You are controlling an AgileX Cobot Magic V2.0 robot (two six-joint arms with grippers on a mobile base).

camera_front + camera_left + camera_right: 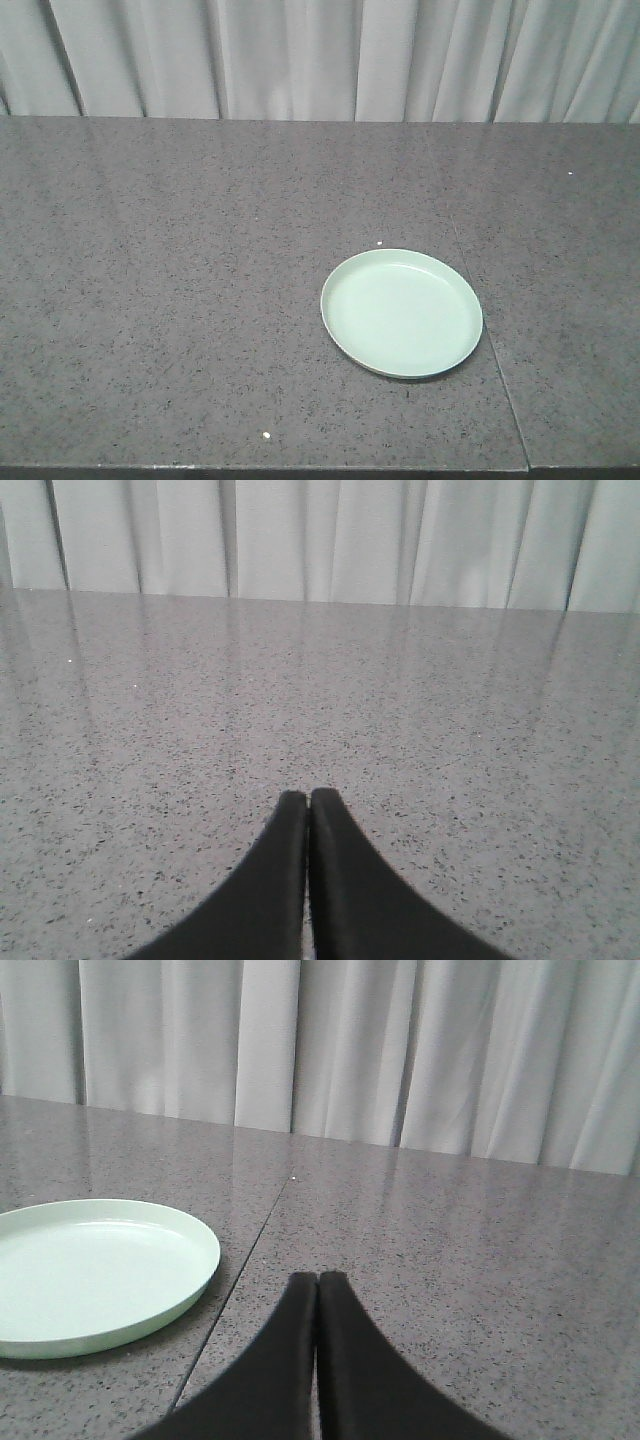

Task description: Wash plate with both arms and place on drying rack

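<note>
Round pale mint-green glossy plate (402, 313) lies flat on dark speckled stone counter (180, 280), R of centre by seam; black L gripper (308, 798) & R gripper (318, 1280) jaws pressed together, empty, prob. pre-grasp.

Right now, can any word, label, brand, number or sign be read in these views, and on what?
None: no text shows on the round pale mint-green plate, the speckled dark grey stone counter, the white pleated curtain, the black left claw or the black right claw.

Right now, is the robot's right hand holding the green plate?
No, the right hand is shut on nothing, and the plate lies flat on the counter beside it.
</note>
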